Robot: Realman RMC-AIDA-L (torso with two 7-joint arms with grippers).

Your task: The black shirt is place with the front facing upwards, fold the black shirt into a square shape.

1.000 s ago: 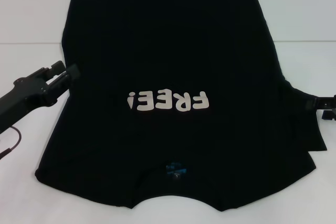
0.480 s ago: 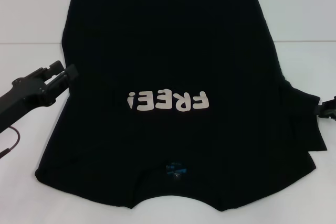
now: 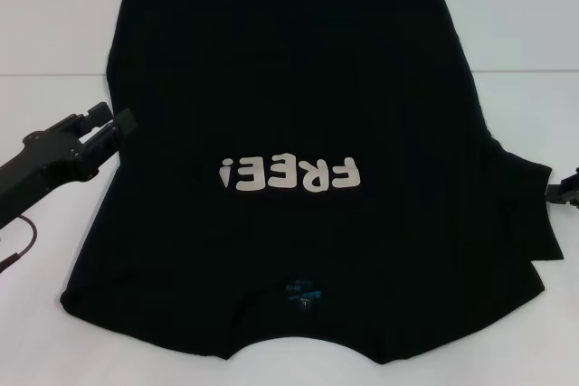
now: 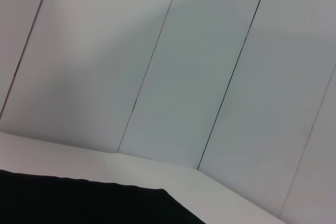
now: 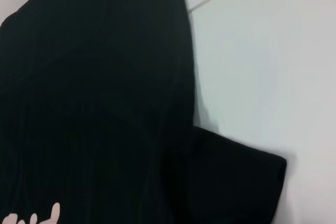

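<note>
The black shirt (image 3: 289,70) lies flat on the white table (image 3: 529,33), front up, its off-white "FREE!" lettering (image 3: 289,174) upside down to me. The collar and its small blue neck label (image 3: 303,294) are at the near edge. The right sleeve (image 3: 526,210) sticks out to the side. No sleeve shows on the shirt's left side. My left gripper (image 3: 110,122) hovers open just off the shirt's left edge. Only the tip of my right gripper (image 3: 565,189) shows, beside the right sleeve. The left wrist view catches a strip of the black shirt (image 4: 79,203), and the right wrist view shows the black shirt (image 5: 94,103) with its sleeve (image 5: 236,182).
White tabletop surrounds the shirt on the left (image 3: 45,88) and right. A seam runs across the table (image 3: 534,70) behind the right arm. Pale wall panels (image 4: 184,66) rise behind the table in the left wrist view.
My right gripper has closed at the right sleeve's edge. The left gripper has barely shifted. The shirt lies as before.
</note>
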